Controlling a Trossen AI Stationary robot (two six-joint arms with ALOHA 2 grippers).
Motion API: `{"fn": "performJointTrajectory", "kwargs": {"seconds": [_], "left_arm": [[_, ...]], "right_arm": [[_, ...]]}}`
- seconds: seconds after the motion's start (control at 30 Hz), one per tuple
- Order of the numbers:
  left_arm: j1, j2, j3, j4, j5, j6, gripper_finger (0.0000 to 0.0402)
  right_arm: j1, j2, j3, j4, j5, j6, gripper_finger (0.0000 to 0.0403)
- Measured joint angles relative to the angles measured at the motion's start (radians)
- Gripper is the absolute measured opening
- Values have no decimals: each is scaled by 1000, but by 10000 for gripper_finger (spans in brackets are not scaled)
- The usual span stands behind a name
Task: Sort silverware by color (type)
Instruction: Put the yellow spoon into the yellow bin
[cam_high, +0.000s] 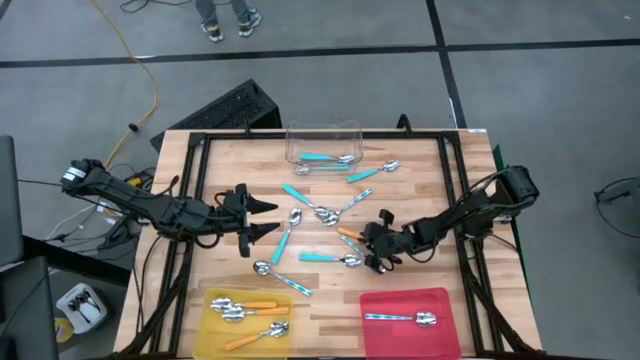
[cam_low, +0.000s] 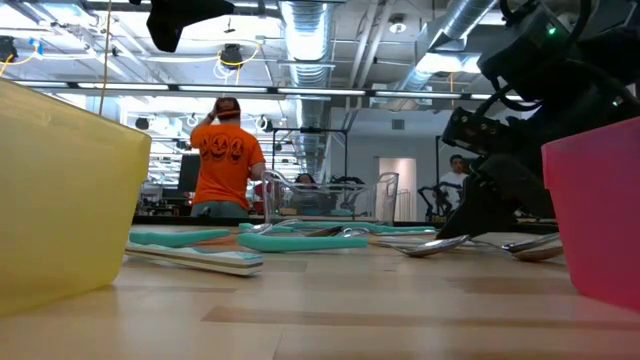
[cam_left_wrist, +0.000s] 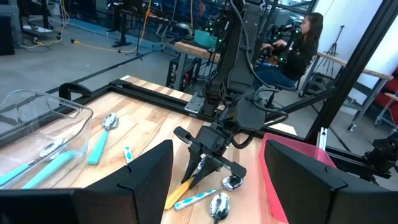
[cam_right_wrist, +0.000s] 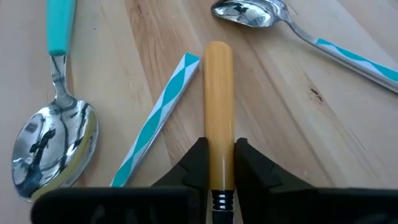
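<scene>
1. Both arms are black, built of jointed segments, with black cables looped along them.
2. The left claw (cam_high: 268, 218) has two pointed, wedge-shaped black fingers.
3. The right claw (cam_high: 377, 246) has blocky matte-black fingers (cam_right_wrist: 194, 167).

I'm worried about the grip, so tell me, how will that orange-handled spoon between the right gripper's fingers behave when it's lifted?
The orange-handled spoon looks stiff, so it should lift without sagging. Its handle seems smooth and rounded, so it may slip or twist between the right gripper fingers, which close on it. It appears light, though the grip sits partway along the handle, so an end could dip.
</scene>
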Motion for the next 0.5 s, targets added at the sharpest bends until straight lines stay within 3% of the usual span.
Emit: {"fn": "performJointTrajectory", "kwargs": {"seconds": [0.23, 0.5], "left_arm": [[0, 0, 0, 4, 0, -1, 238], [0, 0, 0, 8, -11, -5, 238]], "right_arm": [[-7, -36, 15, -21, 7, -30, 73], [-34, -239, 14, -167, 68, -71, 73]]}}
